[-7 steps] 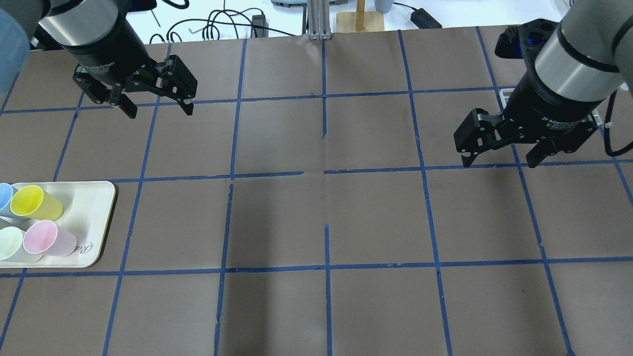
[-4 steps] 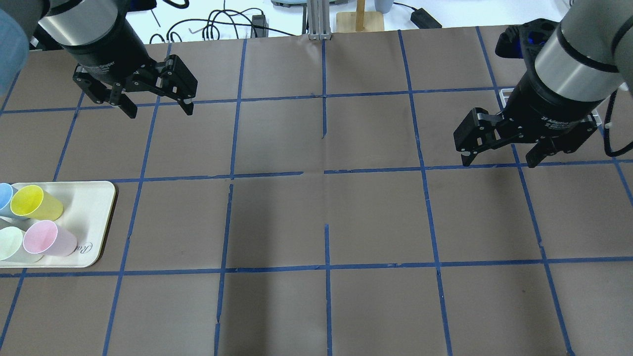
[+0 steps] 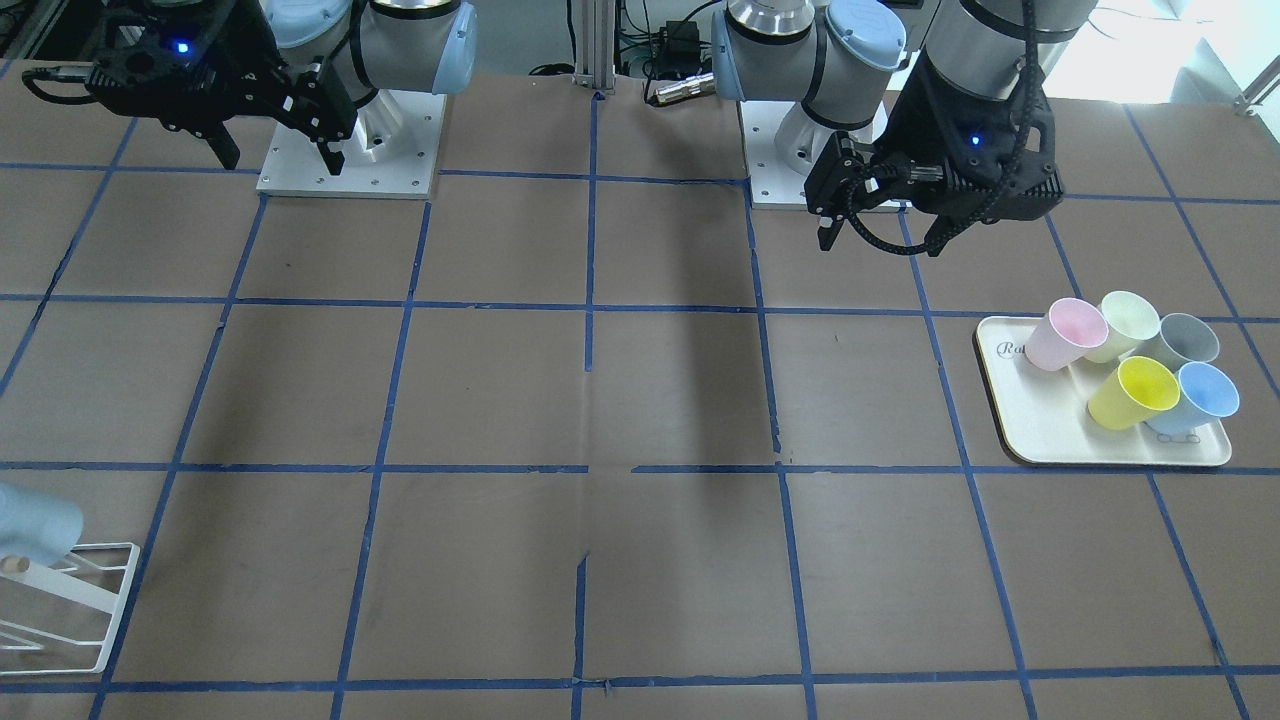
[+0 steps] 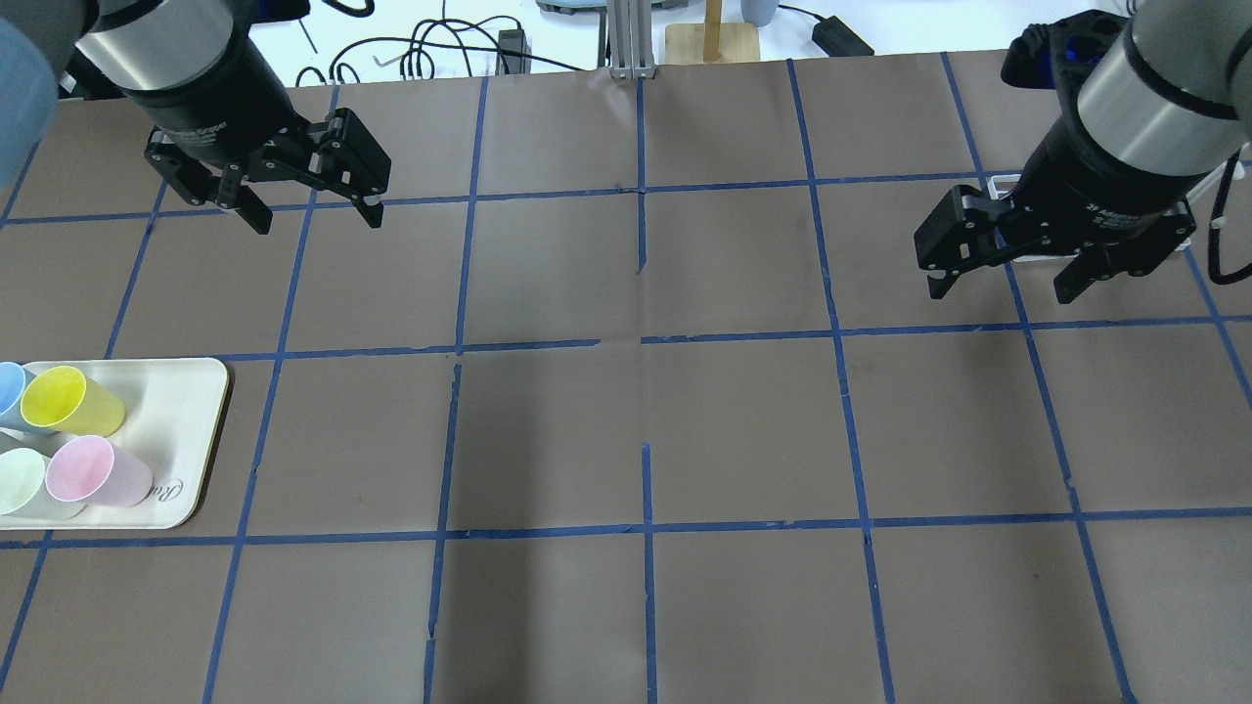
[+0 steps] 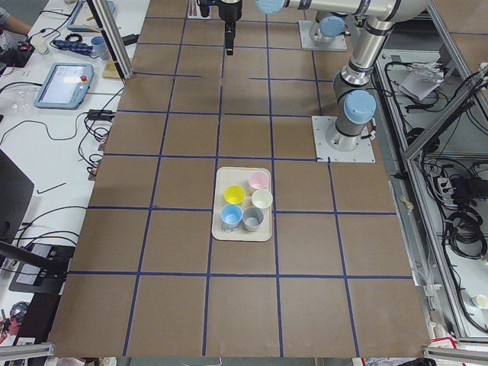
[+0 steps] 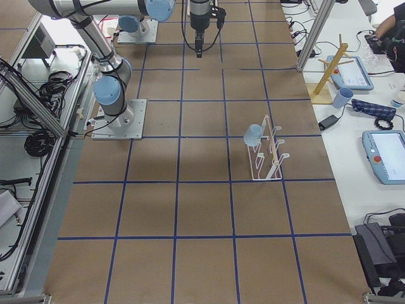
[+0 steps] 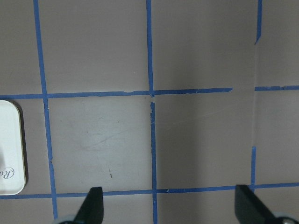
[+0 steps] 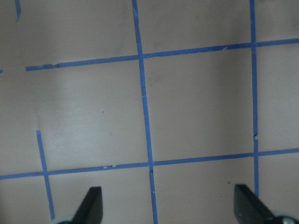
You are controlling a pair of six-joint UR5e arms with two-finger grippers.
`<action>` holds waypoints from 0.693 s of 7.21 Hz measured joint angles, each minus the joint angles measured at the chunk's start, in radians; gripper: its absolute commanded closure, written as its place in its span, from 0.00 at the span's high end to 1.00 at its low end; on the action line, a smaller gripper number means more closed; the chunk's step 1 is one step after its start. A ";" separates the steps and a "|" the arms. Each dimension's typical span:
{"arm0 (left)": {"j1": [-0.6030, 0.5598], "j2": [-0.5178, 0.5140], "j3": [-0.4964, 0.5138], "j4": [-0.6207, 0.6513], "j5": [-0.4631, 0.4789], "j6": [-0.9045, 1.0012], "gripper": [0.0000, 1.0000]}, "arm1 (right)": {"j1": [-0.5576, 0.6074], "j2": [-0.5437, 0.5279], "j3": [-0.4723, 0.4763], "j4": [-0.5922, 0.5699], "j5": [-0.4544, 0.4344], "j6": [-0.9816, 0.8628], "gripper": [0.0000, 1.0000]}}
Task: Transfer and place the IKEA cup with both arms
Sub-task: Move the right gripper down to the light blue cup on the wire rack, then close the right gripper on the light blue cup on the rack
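**Front-facing view.** Tray [image 3: 1040, 440] on worktop [image 3: 600, 400]. IKEA cup [image 3: 1205, 395] stands mouth up on the tray, at the corner farthest from the robot's base, just beside the yellow cup [image 3: 1135, 392]. Left arm [image 3: 960, 150] hangs near the tray on its base side, jaws spread and empty. Right arm [image 3: 190, 70] is well apart from the tray, jaws spread and empty.

**Overhead view.** IKEA cup on the tray, half cropped.

**Left wrist view.** Tray corner only; jaws parted.

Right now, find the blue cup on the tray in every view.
Front-facing: blue cup far right, lower right of the tray.
Overhead: left edge, cut off, beside the yellow cup.
Exterior left: centre, lower left of the tray.
Exterior right: not in view.
Left wrist: not in view; only a tray corner shows.
Right wrist: not in view.
Shared landmark: the yellow cup next to it.
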 measured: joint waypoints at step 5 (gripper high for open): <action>0.000 0.001 -0.002 0.000 -0.003 0.001 1.00 | -0.244 0.164 -0.012 -0.226 -0.013 -0.373 1.00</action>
